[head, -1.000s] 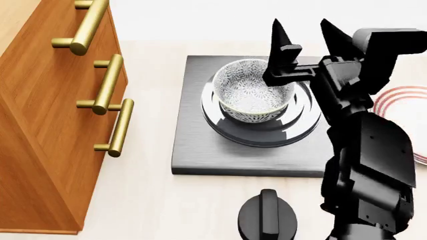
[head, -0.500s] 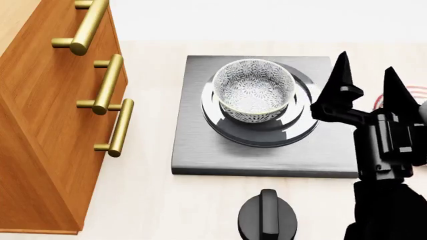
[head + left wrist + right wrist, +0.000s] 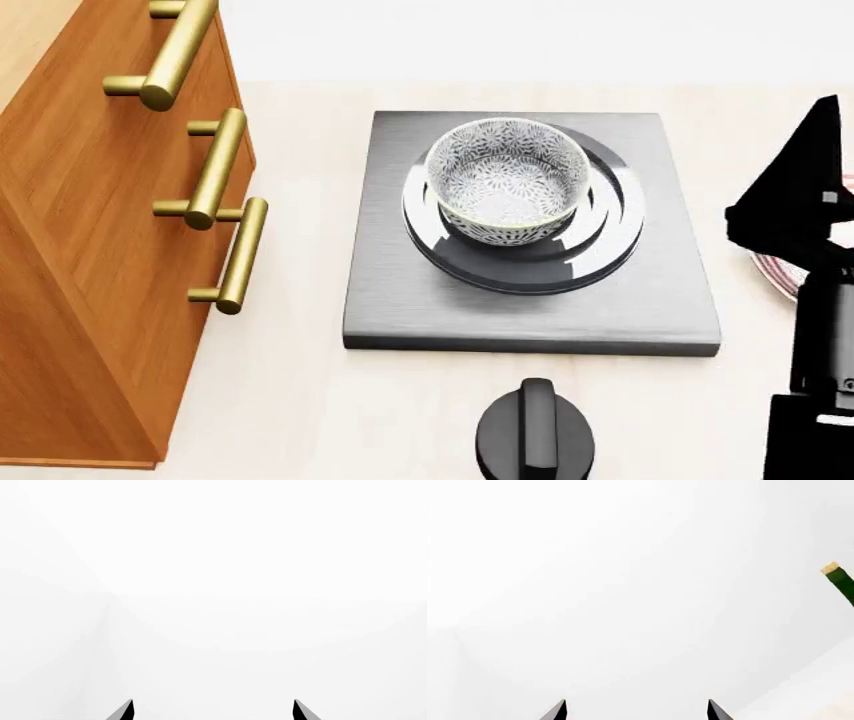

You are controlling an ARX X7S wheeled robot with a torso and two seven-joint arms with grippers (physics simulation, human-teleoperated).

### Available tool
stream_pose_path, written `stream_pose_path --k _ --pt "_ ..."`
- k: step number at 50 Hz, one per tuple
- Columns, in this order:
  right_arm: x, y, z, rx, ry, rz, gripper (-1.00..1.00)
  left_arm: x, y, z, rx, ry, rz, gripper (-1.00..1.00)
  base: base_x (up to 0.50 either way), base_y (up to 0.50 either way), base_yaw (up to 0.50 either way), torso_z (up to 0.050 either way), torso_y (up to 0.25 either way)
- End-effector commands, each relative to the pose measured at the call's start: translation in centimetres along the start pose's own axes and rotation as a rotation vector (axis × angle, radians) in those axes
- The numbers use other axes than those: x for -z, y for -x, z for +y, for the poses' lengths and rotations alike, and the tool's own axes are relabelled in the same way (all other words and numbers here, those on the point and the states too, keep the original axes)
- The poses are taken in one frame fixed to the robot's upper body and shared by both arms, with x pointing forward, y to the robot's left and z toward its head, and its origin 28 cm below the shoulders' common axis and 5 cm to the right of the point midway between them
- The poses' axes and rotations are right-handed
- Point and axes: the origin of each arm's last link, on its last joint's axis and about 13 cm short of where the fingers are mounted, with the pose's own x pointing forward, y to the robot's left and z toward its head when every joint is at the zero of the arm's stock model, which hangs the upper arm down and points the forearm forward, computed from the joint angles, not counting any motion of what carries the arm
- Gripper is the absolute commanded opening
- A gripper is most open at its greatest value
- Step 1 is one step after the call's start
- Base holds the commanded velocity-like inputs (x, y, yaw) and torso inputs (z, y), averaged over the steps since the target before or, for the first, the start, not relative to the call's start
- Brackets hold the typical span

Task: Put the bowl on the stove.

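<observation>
The bowl point(image 3: 507, 182) is seen upright on the stove point(image 3: 400, 300) burner rings; right of it the right gripper point(image 3: 814, 190) (fingers spread, empty) is raised. The bowl could be clipped by a careless swing.

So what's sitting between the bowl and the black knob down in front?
In the head view, only the stove surface: the burner's rings, then bare grey plate, between the bowl and the knob.
</observation>
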Motion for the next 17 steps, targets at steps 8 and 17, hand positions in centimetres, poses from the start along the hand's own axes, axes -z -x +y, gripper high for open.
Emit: stream_pose_path --k 8,17 --pt "-2.4 1.3 0.2 -0.003 -0.177 -0.256 1.0 -0.2 -0.1 0.2 -0.012 -0.002 -0.059 1.0 0.0 0.0 0.0 0.0 0.0" --pt "-3.1 1.6 0.7 -0.068 -0.284 -0.342 1.0 0.0 -0.1 0.2 -0.015 -0.001 -0.056 1.0 0.0 0.0 0.0 0.0 0.0"
